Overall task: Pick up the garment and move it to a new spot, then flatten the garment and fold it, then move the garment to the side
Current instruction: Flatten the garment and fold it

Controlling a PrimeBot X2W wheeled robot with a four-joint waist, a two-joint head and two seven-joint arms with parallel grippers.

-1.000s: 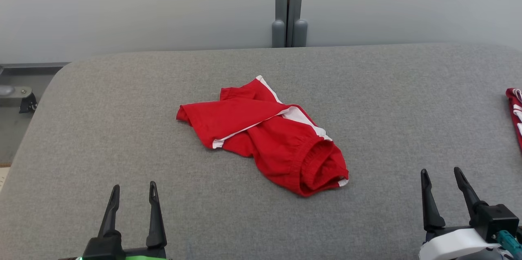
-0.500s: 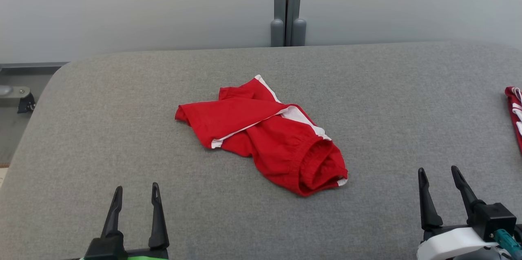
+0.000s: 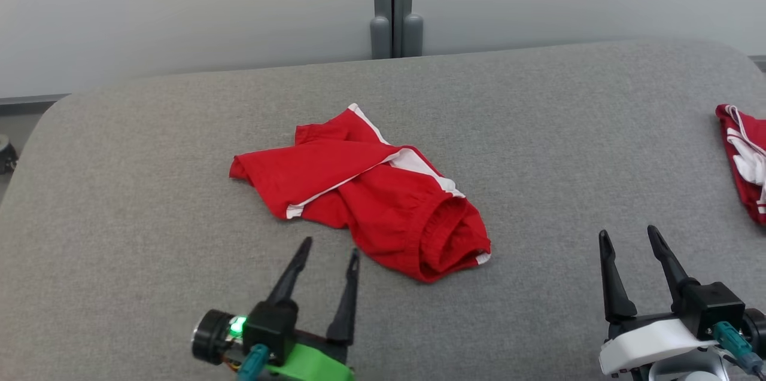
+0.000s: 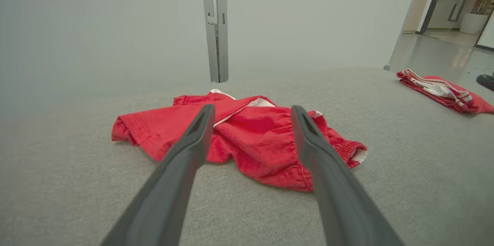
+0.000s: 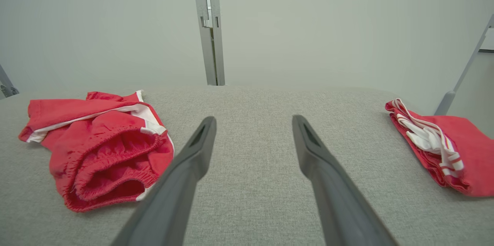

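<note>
Your left gripper (image 3: 331, 246) was angled in toward the middle, fingers spread wide and holding nothing. Your right gripper (image 3: 628, 231) pointed straight ahead at the lower right, fingers also apart and empty.

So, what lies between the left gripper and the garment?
Nothing: the head view shows bare grey padding between the left gripper and the red garment.

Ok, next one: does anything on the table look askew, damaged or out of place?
Only the red shorts, crumpled mid-table with one leg folded over and the waistband bunched open, not flat. A second red garment lies at the right edge of the table. The left gripper and right gripper are open, neither holding cloth. No damage visible.
</note>
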